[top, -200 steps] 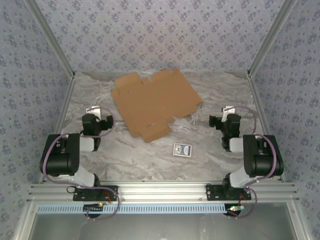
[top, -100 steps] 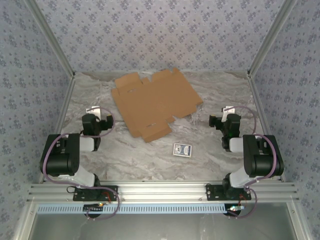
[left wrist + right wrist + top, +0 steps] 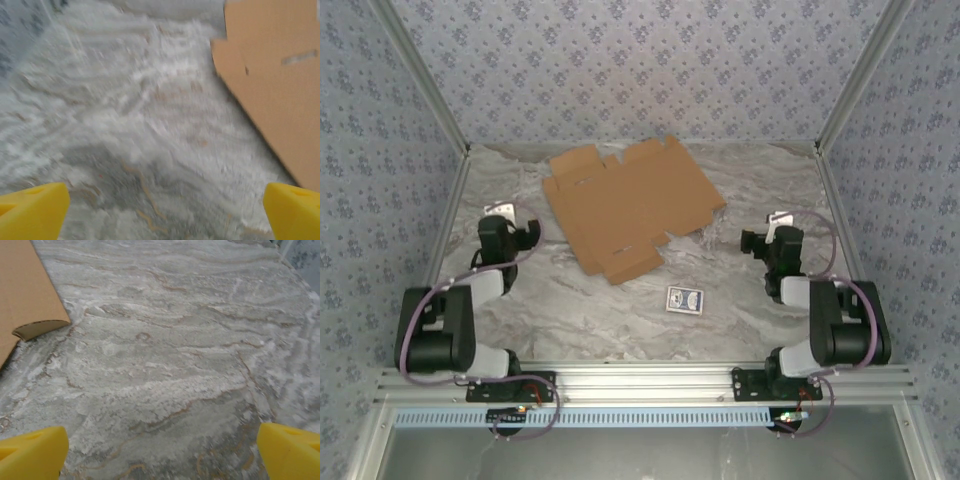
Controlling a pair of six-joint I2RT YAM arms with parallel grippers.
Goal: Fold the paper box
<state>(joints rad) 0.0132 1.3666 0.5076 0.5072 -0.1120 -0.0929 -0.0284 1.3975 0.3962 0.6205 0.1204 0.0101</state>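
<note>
The paper box (image 3: 630,205) lies flat and unfolded on the marble table, a brown cardboard sheet with flaps and tabs, at centre back. Its left edge shows in the left wrist view (image 3: 280,85), and one corner flap, slightly lifted, shows in the right wrist view (image 3: 25,295). My left gripper (image 3: 508,226) hovers left of the sheet, apart from it. It is open, with yellow fingertips (image 3: 30,210) wide apart over bare table. My right gripper (image 3: 763,235) is right of the sheet, also open and holding nothing, its fingertips (image 3: 292,452) spread wide.
A small blue patterned card (image 3: 684,299) lies in front of the sheet, between the arms. Patterned walls with metal frame posts (image 3: 840,100) enclose the table on three sides. An aluminium rail (image 3: 640,380) runs along the near edge.
The left arm has swung slightly left and away from the near edge, and its wrist view is motion-blurred. The right arm has shifted a little. The cardboard has not moved.
</note>
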